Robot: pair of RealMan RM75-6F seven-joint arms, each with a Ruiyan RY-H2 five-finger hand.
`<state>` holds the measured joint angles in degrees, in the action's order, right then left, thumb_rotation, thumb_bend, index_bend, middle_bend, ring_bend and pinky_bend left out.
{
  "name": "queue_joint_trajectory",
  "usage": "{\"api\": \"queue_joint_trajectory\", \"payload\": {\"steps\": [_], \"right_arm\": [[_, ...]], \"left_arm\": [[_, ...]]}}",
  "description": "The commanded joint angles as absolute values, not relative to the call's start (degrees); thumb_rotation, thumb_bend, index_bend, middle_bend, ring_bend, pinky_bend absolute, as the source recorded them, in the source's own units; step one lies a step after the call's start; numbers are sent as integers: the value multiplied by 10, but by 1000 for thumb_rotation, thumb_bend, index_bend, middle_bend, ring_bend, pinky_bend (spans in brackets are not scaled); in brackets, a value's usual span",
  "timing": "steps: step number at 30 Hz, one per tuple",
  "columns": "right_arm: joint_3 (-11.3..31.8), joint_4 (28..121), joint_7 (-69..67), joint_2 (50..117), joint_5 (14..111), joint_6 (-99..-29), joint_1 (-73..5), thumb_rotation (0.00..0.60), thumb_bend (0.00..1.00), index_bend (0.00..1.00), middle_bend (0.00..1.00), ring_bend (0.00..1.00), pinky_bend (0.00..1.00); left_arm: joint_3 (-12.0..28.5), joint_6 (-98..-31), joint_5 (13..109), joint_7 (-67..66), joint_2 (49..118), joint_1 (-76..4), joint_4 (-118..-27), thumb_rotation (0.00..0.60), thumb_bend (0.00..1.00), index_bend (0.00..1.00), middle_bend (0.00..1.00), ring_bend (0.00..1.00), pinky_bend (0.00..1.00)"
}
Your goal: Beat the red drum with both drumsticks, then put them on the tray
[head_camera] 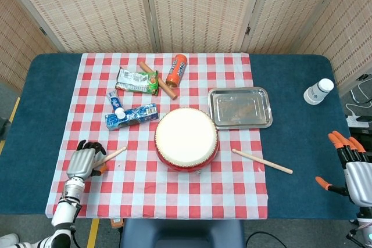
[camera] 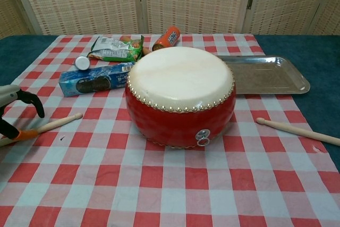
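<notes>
The red drum point(head_camera: 186, 140) point(camera: 180, 99) with its pale skin stands mid-table on the checked cloth. One drumstick point(head_camera: 111, 156) point(camera: 56, 124) lies to its left. My left hand point(head_camera: 85, 160) point(camera: 15, 114) hovers over that stick's outer end, fingers arched above it and apart, the orange thumb tip down by the shaft; no firm grip shows. The other drumstick point(head_camera: 262, 161) point(camera: 298, 129) lies right of the drum. My right hand point(head_camera: 350, 166) rests open with nothing in it at the table's right edge, far from that stick. The metal tray point(head_camera: 218, 117) point(camera: 289, 75) sits behind the drum to the right.
Behind the drum on the left lie a blue biscuit box point(head_camera: 132, 115) point(camera: 93, 80), a small white-capped bottle point(head_camera: 114, 101), a green snack bag point(head_camera: 137, 81) point(camera: 115, 49), a sausage point(head_camera: 157, 79) and an orange can point(head_camera: 176, 70) point(camera: 166, 38). A white bottle point(head_camera: 318, 92) stands far right.
</notes>
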<state>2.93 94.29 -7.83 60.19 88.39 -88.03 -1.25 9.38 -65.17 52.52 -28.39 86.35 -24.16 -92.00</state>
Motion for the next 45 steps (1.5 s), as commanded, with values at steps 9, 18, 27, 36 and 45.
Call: {"api": "queue_joint_trajectory", "payload": {"steps": [9, 18, 27, 36, 45], "right_arm": [[29, 942, -81, 601, 880, -880, -11, 600, 0, 47, 29, 27, 80], [31, 941, -81, 603, 881, -875, -15, 600, 0, 65, 29, 30, 80], [31, 944, -79, 601, 879, -880, -12, 600, 0, 67, 29, 30, 80], [31, 947, -76, 601, 880, -882, -11, 600, 0, 67, 29, 30, 80], [31, 950, -73, 600, 882, -881, -12, 600, 0, 68, 29, 30, 80]], "left_arm": [[99, -659, 474, -308, 900, -256, -876, 600, 357, 464, 215, 123, 48], [95, -643, 457, -302, 898, -262, -871, 600, 420, 484, 208, 116, 48], [91, -658, 499, -251, 888, -250, -889, 600, 502, 593, 241, 125, 49], [97, -708, 613, -47, 829, -190, -931, 600, 510, 584, 275, 147, 56], [118, -677, 655, 212, 808, -157, -912, 600, 539, 546, 324, 207, 166]]}}
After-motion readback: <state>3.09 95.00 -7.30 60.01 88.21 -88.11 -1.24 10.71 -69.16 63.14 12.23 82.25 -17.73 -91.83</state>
